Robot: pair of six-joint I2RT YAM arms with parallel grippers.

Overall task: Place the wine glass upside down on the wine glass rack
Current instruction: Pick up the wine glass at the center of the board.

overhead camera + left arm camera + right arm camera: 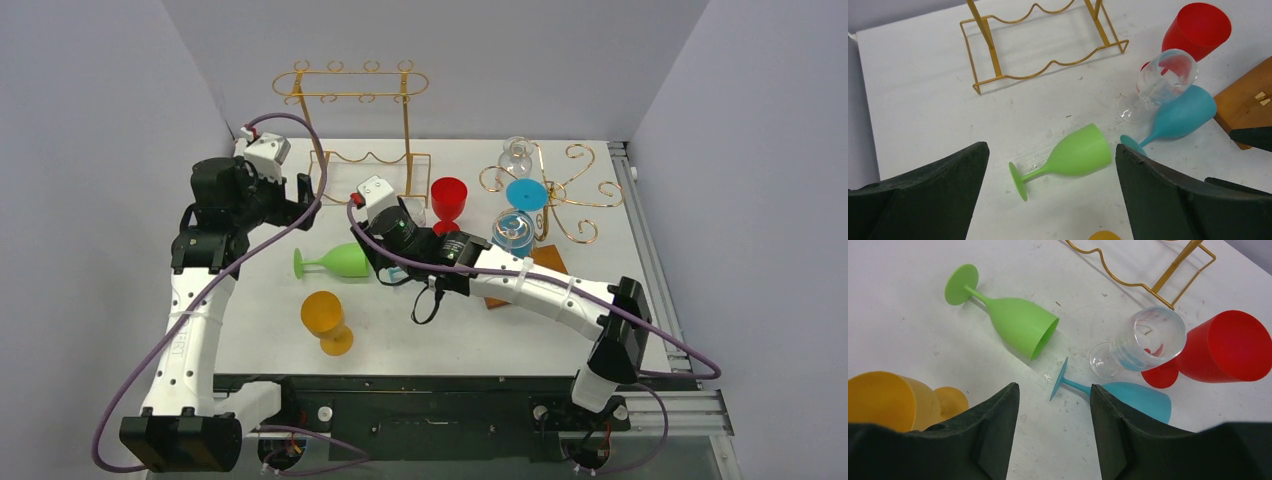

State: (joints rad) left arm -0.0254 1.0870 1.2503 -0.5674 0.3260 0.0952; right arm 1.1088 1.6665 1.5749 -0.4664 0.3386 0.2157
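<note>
**Item: blue glass** (1140, 397). We take this for the task's glass, since the right fingers (998, 435) hang straight over its stem. It lies on its side on the surface (270, 350), mid-table, mostly hidden under the right arm in the top view.

**Axis:** the foot points toward the green glass (1018, 327) and the bowl toward the block (1248, 105). Seen from the right wrist, the stem runs almost in line with the gap from finger to finger. The foot shows in the gap and the bowl passes under one finger. We judge a wrist turn is needed before any pinch on the stem.

**Right fingers:** parted, grasping nothing.

**Left fingers** (938, 195): spread wide, grasping nothing. They are raised at the back left, well apart from the blue glass, so the right arm is the nearer.

**Glasses on the surface: five**
- blue, lying
- green, lying
- clear glass (1148, 340), upright beside the red one
- red glass (1225, 347)
- orange glass (883, 400), near the front edge

**Racks: two, both gold wire**
- tall rack (405, 130) at the far edge
- curly rack (541, 165) on the block, just beyond the blue bowl

We cannot tell which rack is meant.

**At the curly rack:** a clear one (516, 155) and a blue foot (527, 193). Exact number uncertain.
</note>
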